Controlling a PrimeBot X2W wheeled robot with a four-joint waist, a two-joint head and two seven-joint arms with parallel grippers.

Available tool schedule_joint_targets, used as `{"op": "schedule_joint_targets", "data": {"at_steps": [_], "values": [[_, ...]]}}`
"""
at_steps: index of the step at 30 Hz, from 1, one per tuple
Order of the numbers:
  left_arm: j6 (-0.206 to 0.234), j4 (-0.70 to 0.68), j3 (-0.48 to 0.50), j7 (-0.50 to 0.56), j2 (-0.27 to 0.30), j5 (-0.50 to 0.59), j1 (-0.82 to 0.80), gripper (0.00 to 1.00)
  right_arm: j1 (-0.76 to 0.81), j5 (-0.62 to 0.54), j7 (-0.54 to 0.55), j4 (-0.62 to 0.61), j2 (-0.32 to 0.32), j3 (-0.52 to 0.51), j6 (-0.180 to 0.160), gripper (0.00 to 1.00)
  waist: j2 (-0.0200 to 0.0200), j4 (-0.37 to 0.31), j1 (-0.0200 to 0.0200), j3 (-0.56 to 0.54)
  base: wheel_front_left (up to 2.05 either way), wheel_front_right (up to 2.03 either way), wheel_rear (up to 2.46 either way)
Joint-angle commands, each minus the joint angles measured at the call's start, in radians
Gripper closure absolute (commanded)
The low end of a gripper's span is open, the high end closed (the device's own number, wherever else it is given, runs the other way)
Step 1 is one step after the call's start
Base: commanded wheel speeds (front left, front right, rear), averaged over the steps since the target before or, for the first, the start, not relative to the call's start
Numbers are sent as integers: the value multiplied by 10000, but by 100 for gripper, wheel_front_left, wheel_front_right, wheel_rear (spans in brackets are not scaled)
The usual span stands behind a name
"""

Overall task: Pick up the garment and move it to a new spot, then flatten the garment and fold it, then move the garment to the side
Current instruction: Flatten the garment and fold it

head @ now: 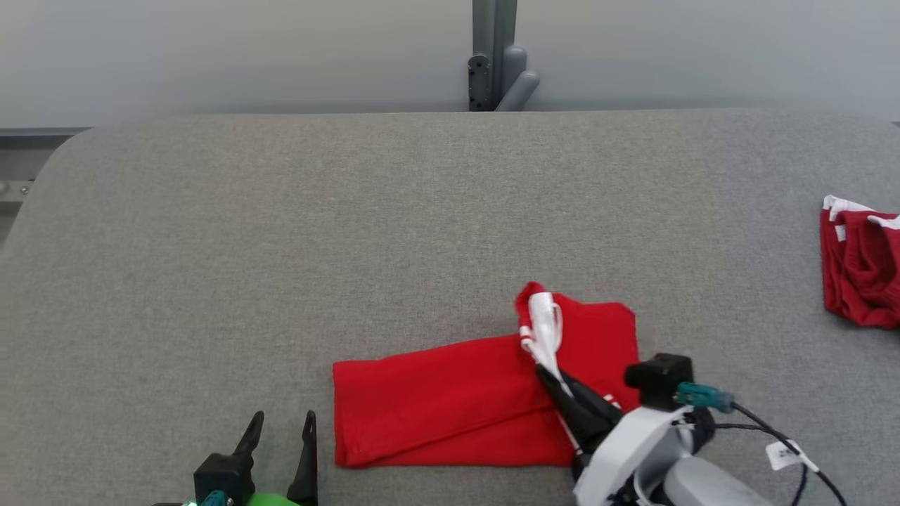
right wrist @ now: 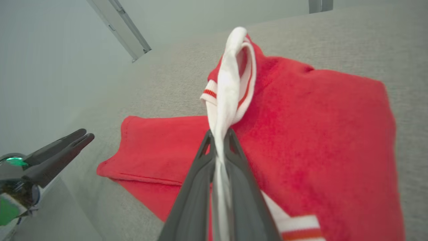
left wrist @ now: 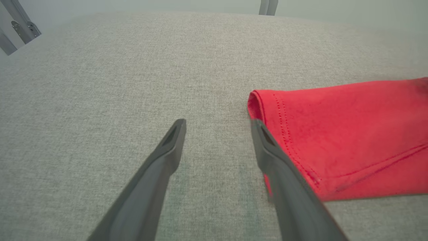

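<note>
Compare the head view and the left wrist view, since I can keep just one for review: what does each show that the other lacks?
Head view, of the two: the right gripper shut on the white ribbed trim, and a second crumpled red-and-white garment at far right. Left wrist view, of the two: close-up rows of hem stitching. Both: the folded red cloth garment, the grey fabric-covered table and the open left gripper beside the garment.
</note>
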Motion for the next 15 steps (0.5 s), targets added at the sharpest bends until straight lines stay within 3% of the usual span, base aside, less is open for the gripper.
{"op": "schedule_joint_targets", "data": {"at_steps": [1, 4, 7, 13, 14, 15], "values": [[-55, -28, -161, 9, 45, 20, -196, 0, -387, 185, 165, -128, 258, 658, 0, 100, -1, 447, 0, -31, 0, 0, 0], [-61, -29, -297, 7, 41, -3, -259, 0, -711, 294, 219, -7, 517, 1216, 0, 100, -1, 774, 0, -37, 0, 0, 0], [-49, -11, -653, 9, 37, -103, -362, 0, -1385, 432, 129, 591, 1136, 2138, 0, 100, -1, 1555, 0, -26, 0, 0, 0], [-42, 59, -1200, 9, 37, -169, -479, 0, -2324, 557, -296, 2254, 1765, 2685, 0, 100, -1, 2644, 0, 60, 0, 0, 0], [-29, 74, -1246, 8, 37, -197, -461, 0, -2438, 602, -376, 2536, 1857, 2682, 0, 91, -1, 2756, 0, 77, 0, 0, 0], [-12, 90, -1270, 8, 40, -212, -438, 0, -2566, 568, -448, 2800, 1926, 2661, 0, 15, -1, 2837, 0, 86, 0, 0, 0]]}}
